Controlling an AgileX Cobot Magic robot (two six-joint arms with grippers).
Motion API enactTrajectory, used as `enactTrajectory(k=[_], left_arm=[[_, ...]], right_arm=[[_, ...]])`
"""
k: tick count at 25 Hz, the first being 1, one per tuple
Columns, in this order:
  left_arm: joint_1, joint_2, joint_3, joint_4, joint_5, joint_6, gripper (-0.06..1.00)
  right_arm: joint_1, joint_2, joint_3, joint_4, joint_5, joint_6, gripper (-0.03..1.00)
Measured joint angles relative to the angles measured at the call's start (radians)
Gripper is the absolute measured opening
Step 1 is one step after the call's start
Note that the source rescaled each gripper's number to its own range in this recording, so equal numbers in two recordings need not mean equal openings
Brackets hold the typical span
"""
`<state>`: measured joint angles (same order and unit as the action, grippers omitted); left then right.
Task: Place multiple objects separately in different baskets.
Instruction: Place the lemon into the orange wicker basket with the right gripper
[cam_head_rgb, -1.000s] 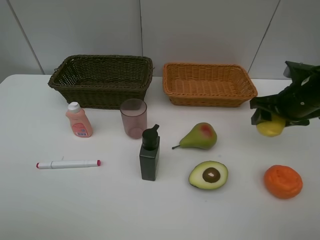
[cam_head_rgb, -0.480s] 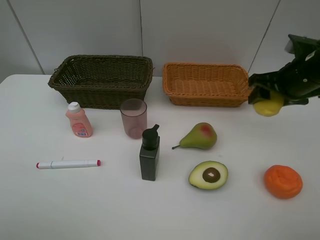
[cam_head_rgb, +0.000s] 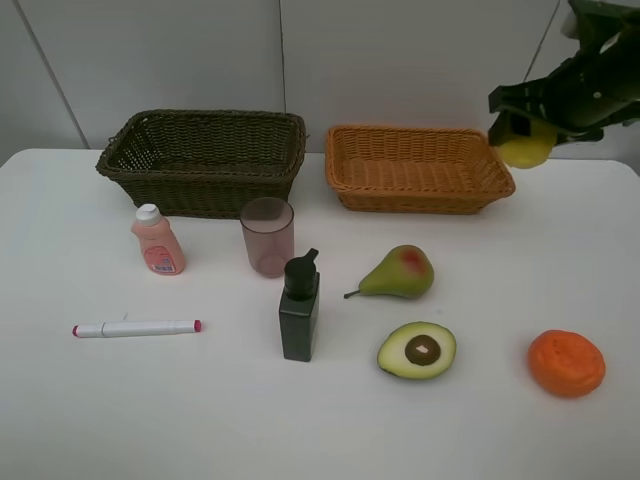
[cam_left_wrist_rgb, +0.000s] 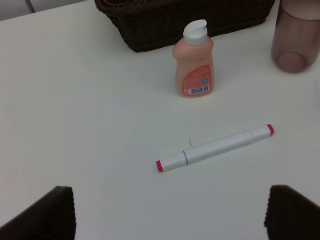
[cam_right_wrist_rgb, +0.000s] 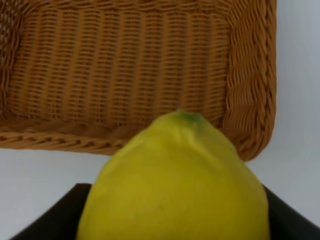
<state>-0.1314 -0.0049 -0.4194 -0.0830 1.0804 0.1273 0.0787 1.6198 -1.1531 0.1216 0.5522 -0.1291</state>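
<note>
**Toy lemon aloft in your right pincer at the orange-tan basket**

From the high camera, start at the left of the surface (cam_head_rgb: 80, 420). The white pink-tipped marker (cam_head_rgb: 136, 327) lies flat. Behind it the peach-pink bottle (cam_head_rgb: 157, 241) stands just in front of the dark olive-brown basket (cam_head_rgb: 200, 195). Next come the pinkish cup (cam_head_rgb: 267, 237) and the dark pump bottle (cam_head_rgb: 299, 308), both upright. Then you see the pear (cam_head_rgb: 400, 272) and the avocado half (cam_head_rgb: 417, 350), cut face up. The orange (cam_head_rgb: 566, 363) sits far right. Your right pincer (cam_head_rgb: 523, 130) is clamped on the toy lemon (cam_head_rgb: 526, 148), clear of the surface at the right end of the orange-tan basket (cam_head_rgb: 420, 203). You cannot tell from here whether the fruit is over the rim or just outside it.

Your left pincer (cam_left_wrist_rgb: 170, 220) shows only in its own wrist camera. Its fingers (cam_left_wrist_rgb: 52, 215) are wide apart with nothing between them, above the surface near the marker. The right wrist camera adds the close view: the toy lemon (cam_right_wrist_rgb: 175, 190) fills the foreground, with the orange-tan basket's woven floor (cam_right_wrist_rgb: 125, 65) beyond it.
</note>
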Motion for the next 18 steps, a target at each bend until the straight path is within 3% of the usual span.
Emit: enactTrajectory(k=[18], left_arm=[[0.000,0.000,0.000,0.000,0.000,0.000,1.00]], right_arm=[[0.000,0.357,-0.324,-0.014,-0.075,-0.065,0.01]])
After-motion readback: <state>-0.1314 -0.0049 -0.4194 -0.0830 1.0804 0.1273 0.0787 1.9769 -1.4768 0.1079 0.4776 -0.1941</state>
